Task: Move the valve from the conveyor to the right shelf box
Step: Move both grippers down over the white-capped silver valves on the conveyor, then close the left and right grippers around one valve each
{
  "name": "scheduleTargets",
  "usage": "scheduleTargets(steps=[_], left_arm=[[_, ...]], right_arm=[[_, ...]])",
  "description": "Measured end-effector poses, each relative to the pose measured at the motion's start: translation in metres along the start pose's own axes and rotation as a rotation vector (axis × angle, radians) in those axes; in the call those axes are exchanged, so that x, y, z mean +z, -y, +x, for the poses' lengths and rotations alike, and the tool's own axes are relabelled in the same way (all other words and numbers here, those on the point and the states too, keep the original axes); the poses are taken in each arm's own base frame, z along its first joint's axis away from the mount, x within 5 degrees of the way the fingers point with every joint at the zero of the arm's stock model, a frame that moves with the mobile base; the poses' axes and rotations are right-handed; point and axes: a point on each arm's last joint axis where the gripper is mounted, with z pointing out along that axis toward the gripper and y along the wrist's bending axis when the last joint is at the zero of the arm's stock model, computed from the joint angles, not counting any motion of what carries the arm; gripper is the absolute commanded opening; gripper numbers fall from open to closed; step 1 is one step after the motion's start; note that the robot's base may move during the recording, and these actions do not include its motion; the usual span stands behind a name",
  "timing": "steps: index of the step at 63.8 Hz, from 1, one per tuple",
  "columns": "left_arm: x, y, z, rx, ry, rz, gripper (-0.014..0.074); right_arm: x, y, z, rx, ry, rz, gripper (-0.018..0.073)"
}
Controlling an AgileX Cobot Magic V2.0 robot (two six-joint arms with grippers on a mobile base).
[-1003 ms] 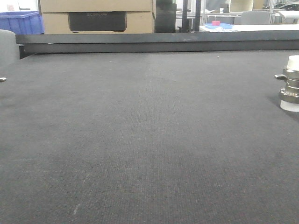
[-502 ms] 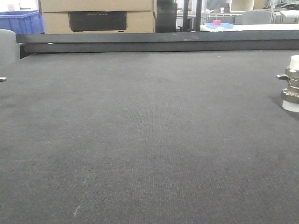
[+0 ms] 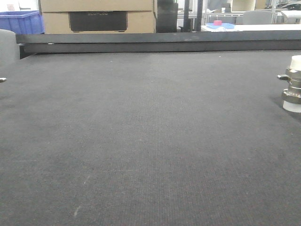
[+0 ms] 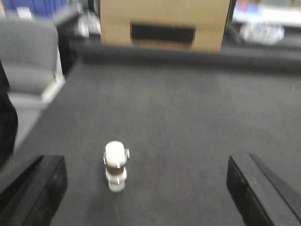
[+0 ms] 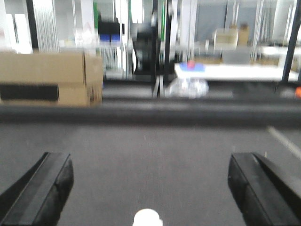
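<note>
While waiting upright for pickup, at the far right edge of the front view: valve (image 3: 293, 84), side stub pointing left, on the dark woven conveyor (image 3: 141, 141). No arm or fingers in sight here. Cardboard box (image 3: 98, 16) and blue bin (image 3: 21, 21) beyond the far rail.

Left wrist view, blurred: left gripper (image 4: 148, 193) low over the belt, fingers (image 4: 35, 188) spread wide and gripping nothing. Valve standing ahead, nearer the left finger than the right, apart from both. Not possible to tell whether the same piece as in the front view.

Right wrist view, also soft: right gripper (image 5: 150, 193) likewise spread wide and empty. White cap (image 5: 147, 218) just showing at the bottom edge, centred between the fingers, the rest of the valve cut off below.

Probably a job for the right side, already lined up. Keep the cap centred while easing down. Hold the fingers apart until level with the metal body under the cap. Close across the body, clear of the stub, to avoid tipping. Lift straight up before swinging toward the shelf box, not in any view.
</note>
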Motion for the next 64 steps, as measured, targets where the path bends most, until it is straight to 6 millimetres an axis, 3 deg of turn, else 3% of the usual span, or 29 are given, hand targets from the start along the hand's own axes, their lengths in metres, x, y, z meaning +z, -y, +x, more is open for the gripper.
scheduleTargets(steps=[7, 13, 24, 32, 39, 47, 64], left_arm=[[0.017, 0.001, -0.011, -0.002, -0.100, -0.002, 0.0588], [0.028, 0.003, -0.020, 0.001, -0.173, 0.008, 0.0588], [0.047, 0.009, -0.031, 0.013, -0.263, 0.031, 0.0588], [0.059, 0.011, -0.030, 0.014, -0.300, 0.041, 0.0588], [0.061, 0.011, -0.029, 0.014, -0.314, 0.041, 0.0588], [0.060, 0.011, -0.030, 0.014, -0.312, 0.041, 0.0588], [0.061, 0.011, -0.030, 0.014, -0.315, 0.041, 0.0588]], right_arm=[[0.023, 0.000, -0.003, 0.002, -0.084, -0.001, 0.0568], [0.045, -0.001, -0.017, 0.002, -0.175, -0.011, 0.0568], [0.093, -0.003, -0.037, 0.002, -0.426, -0.041, 0.0568], [0.131, -0.004, -0.035, -0.005, -0.658, -0.061, 0.0568], [0.166, -0.001, -0.026, -0.029, -0.850, -0.059, 0.0568], [0.196, 0.002, -0.013, -0.043, -0.954, -0.052, 0.0568], [0.248, 0.007, 0.044, -0.041, -1.126, -0.051, 0.0568]])
